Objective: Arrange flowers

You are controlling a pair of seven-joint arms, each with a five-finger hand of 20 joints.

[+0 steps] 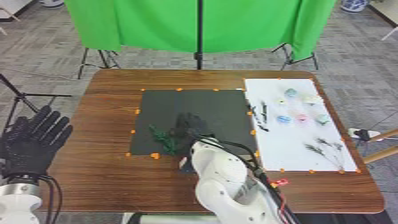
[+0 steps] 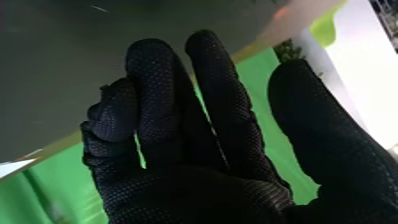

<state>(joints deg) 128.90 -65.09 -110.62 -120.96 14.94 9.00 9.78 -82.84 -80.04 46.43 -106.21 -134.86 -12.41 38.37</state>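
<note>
Across the work area, the brown wooden table (image 1: 102, 175) is carrying everything, with the dark mat (image 1: 222, 102) lying toward its middle and the white sheet (image 1: 282, 152) running along the mat's right side. At the robot's far left, the left hand (image 1: 28, 145) is hovering off the mat, its fingers spreading apart and holding nothing. Over the mat, the right hand (image 2: 213, 192) is reaching forward, its fingers partly bent with gaps between them, its thumb standing well apart, and nothing is sitting in its grip. On the near part of the sheet, the feathery stems (image 1: 330, 152) are fanning out, their length running roughly away from the robot; by the sheet's left edge the dark stems (image 1: 259, 116) are running much the same way. Just left of the right hand, the green sprig (image 1: 163, 139) is lying on the mat, its long axis pointing away from the robot with the far end leaning slightly left; whether the hand is touching it, the view is not showing. Farther up the sheet, the pale flower heads (image 1: 302, 118) are resting in a loose cluster, well to the right of that hand. The coming move is probably calling for the right hand, the nearer one, to be going leftward for the sprig. No label or writing is standing out legibly.
</note>
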